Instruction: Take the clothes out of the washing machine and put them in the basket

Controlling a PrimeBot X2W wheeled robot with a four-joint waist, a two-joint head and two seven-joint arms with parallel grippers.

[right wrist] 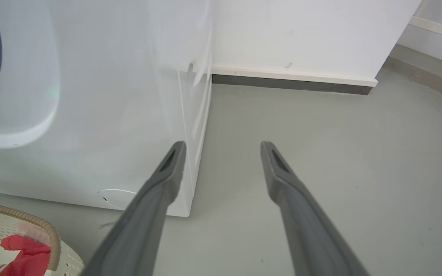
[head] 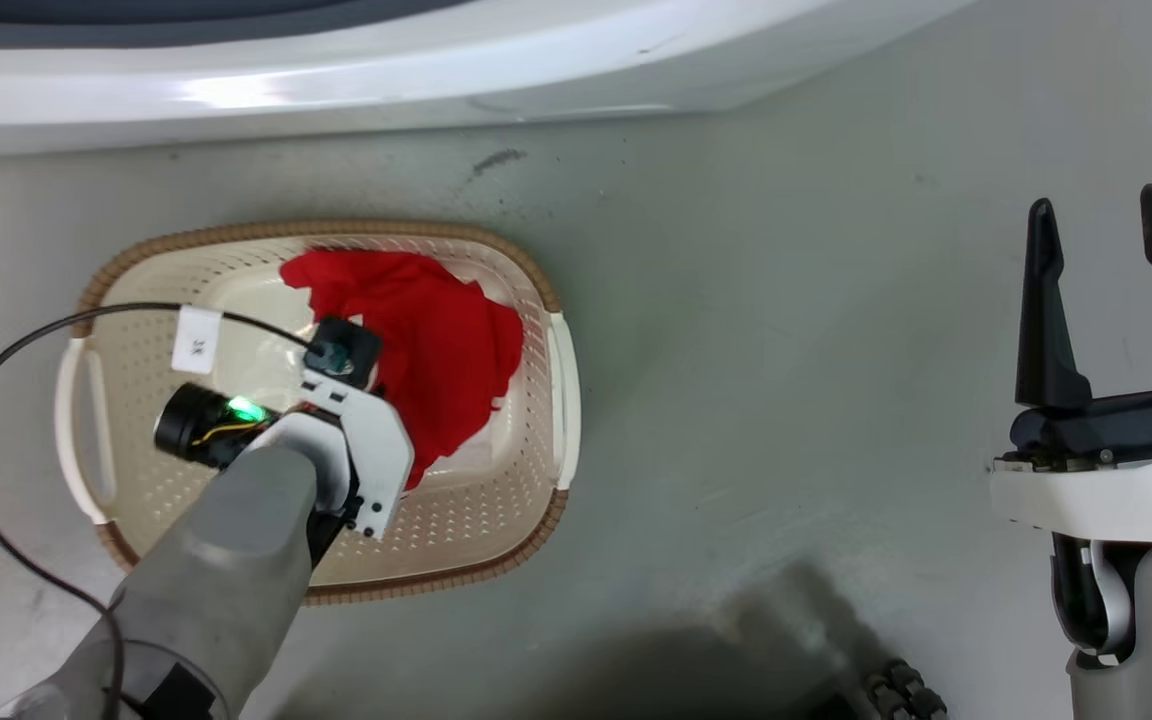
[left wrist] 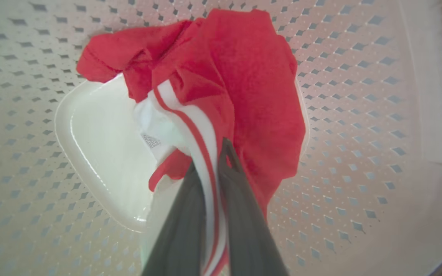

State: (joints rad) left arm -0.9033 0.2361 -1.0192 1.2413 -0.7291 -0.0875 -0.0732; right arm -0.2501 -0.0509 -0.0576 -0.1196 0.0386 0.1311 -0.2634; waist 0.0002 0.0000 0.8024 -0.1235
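The left fingers (left wrist: 244, 214) are closed tight on the white-striped edge of the red clothes (left wrist: 251, 76), which hang from them down inside the basket (left wrist: 359, 115). The right fingers (right wrist: 301, 214) stand apart and empty above the floor (right wrist: 340, 134), beside the washing machine (right wrist: 90, 115).

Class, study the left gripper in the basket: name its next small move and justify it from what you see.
Probably open the left gripper: it is shut on the red striped garment, whose bulk already lies inside the basket, so letting go should finish this placement.
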